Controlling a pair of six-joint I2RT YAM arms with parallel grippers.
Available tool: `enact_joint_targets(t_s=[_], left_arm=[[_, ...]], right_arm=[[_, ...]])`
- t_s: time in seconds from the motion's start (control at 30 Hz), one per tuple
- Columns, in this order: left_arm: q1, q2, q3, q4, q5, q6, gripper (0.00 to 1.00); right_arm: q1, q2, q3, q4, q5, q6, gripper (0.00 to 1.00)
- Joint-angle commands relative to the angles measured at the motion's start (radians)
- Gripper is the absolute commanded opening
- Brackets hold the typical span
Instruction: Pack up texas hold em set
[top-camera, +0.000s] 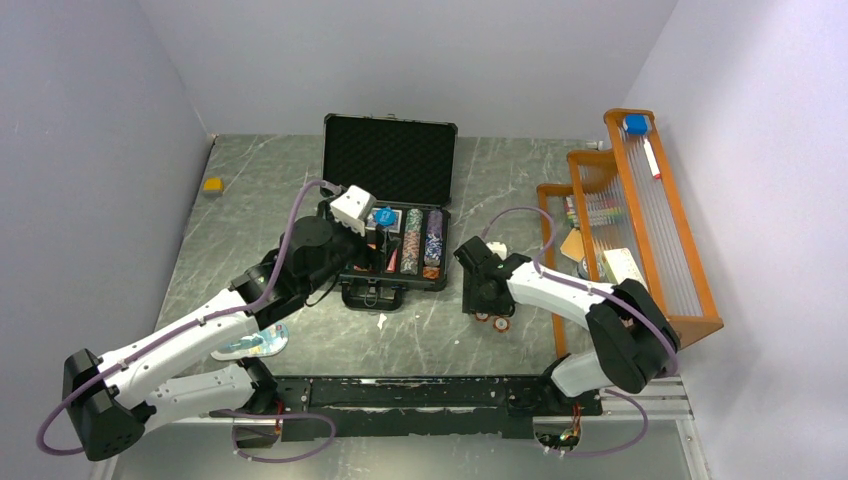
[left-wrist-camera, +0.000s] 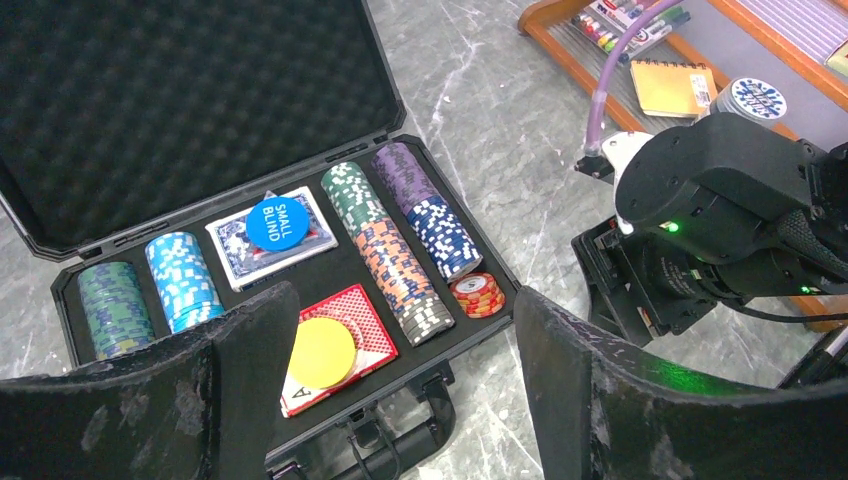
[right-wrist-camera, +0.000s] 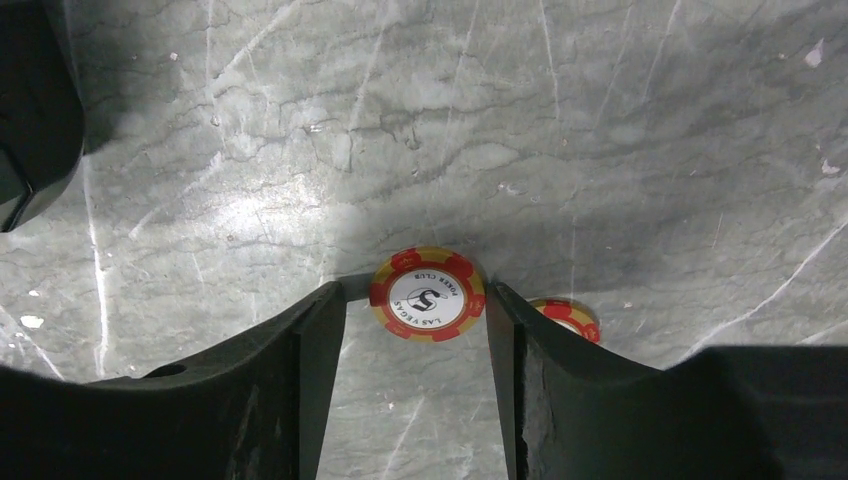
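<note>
Briefcase open mid-table, long axis 9-to-3, lid up at 12, handle facing 6; left gripper spread wide over its 6 o'clock edge; right gripper at case's 4 o'clock straddles a flat red-yellow chip, can't tell if clamped.

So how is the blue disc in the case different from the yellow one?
The blue disc says SMALL BLIND; the yellow disc shows no writing. The blue disc lies on the blue card deck, the yellow disc on the red card deck. Both are round and lie in the case.
</note>
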Motion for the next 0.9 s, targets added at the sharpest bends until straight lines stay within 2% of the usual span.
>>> enact_joint_targets(t_s=[0.0,0.1,0.27,0.63,0.87], left_arm=[[0.003,-0.015,-0.007,0.012,-0.022,-0.011,0.83],[0.003,-0.018,-0.012,0.014,-0.029,-0.013,0.83],[0.003,-0.015,-0.002,0.004,-0.032,-0.013,0.83],[0.003,-0.017,-0.005,0.005,-0.027,-0.015,0.84],[0.003,-0.014,-0.007,0.001,-0.029,-0.019,0.84]], right_arm=[[0.017,0.052,-0.002,-0.021,0.068,0.010,0.57],[0.023,0.069,-0.016,-0.017,0.081,0.022,0.54],[0.024,0.050,-0.035,-0.015,0.083,0.043,0.43],[0.009,-0.113,0.011,-0.095,0.182,0.128,0.44],[-0.080,-0.216,-0.022,-0.138,0.190,0.174,0.45]])
